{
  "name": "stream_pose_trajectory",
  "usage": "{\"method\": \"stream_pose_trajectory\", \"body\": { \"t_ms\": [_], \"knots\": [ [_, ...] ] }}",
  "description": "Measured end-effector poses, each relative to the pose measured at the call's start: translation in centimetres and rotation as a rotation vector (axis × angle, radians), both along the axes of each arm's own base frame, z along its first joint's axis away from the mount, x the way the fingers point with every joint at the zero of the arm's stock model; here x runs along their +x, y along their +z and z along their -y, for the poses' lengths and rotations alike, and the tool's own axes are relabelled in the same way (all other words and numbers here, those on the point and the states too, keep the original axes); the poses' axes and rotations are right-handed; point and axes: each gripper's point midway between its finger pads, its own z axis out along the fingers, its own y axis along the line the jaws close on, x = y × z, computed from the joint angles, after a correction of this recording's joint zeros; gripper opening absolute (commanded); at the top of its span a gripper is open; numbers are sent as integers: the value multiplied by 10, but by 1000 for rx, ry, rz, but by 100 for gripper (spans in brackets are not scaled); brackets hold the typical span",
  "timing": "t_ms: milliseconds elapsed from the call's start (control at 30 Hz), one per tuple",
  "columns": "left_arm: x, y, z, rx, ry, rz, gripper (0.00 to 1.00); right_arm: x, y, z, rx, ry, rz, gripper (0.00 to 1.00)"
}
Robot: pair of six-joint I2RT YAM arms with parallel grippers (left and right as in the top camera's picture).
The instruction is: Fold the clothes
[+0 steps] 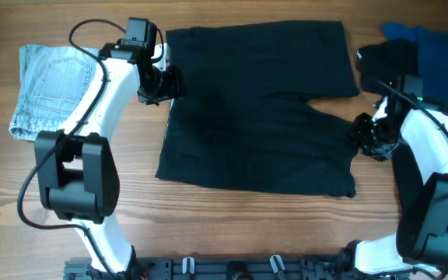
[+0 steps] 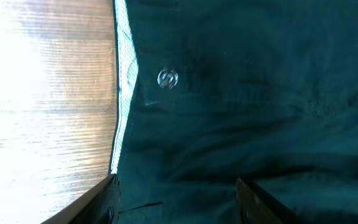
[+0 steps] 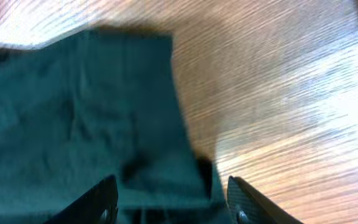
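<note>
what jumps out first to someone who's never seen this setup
The black shorts spread flat across the middle of the wooden table dominate. The left gripper sits open at their waistband edge and the right gripper open at a leg hem. A folded denim piece lies at the overhead view's top left, and a blue garment at its top right.

overhead: even, sharp | left wrist: table (image 2: 23,124) glare, washed out | right wrist: soft blur, glare
</note>
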Motion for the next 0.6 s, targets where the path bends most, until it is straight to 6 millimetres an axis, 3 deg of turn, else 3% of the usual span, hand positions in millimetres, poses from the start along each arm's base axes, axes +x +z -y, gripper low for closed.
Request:
{"method": "stream_pose_trajectory", "body": {
  "t_ms": [133,300,600],
  "knots": [
    [-13,-30,-2,4,0,-29,59,13,2,12,64,-61,85,54],
    [-37,-64,-6,13,0,-83,60,26,0,5,147,-95,163,51],
    [-44,-74,-7,14,0,-94,60,43,-17,3,156,-87,297,25]
  ]
}}
